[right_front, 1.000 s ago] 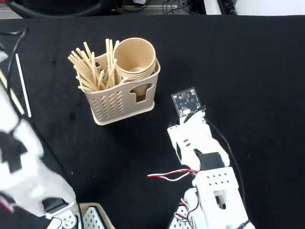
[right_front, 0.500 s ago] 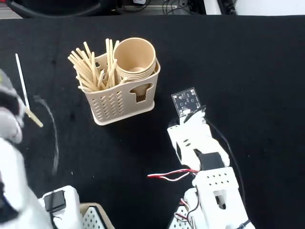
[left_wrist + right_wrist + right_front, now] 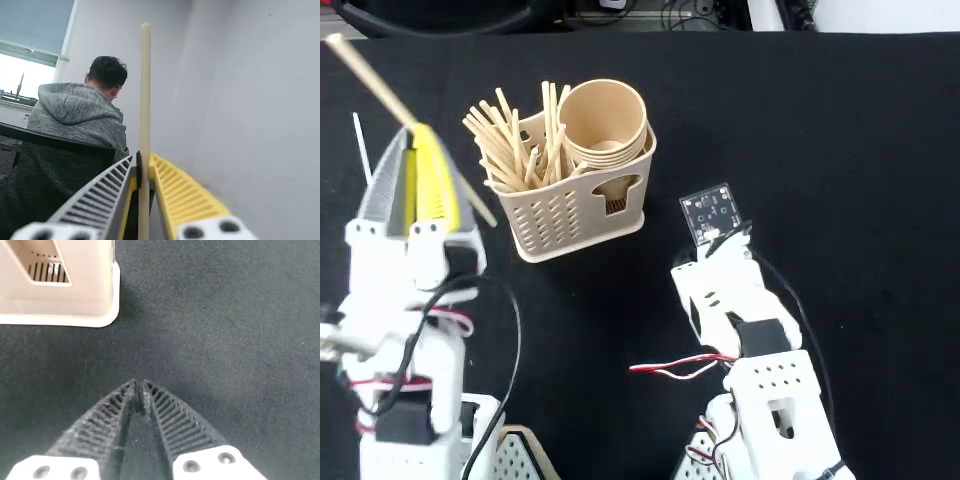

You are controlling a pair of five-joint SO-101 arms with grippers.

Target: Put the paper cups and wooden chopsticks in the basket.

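Stacked paper cups [image 3: 605, 120] and wooden chopsticks [image 3: 515, 150] stand in the beige basket [image 3: 575, 215]; another chopstick [image 3: 370, 80] slants alongside, raised.

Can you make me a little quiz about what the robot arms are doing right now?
1. True or false: the left gripper holds a wooden chopstick.
2. Where are the paper cups? A: stacked in the basket. B: beside it. C: under it.
3. Fill in: the right gripper holds nothing and is ____ (open or shut).
Key: 1 true; 2 A; 3 shut.
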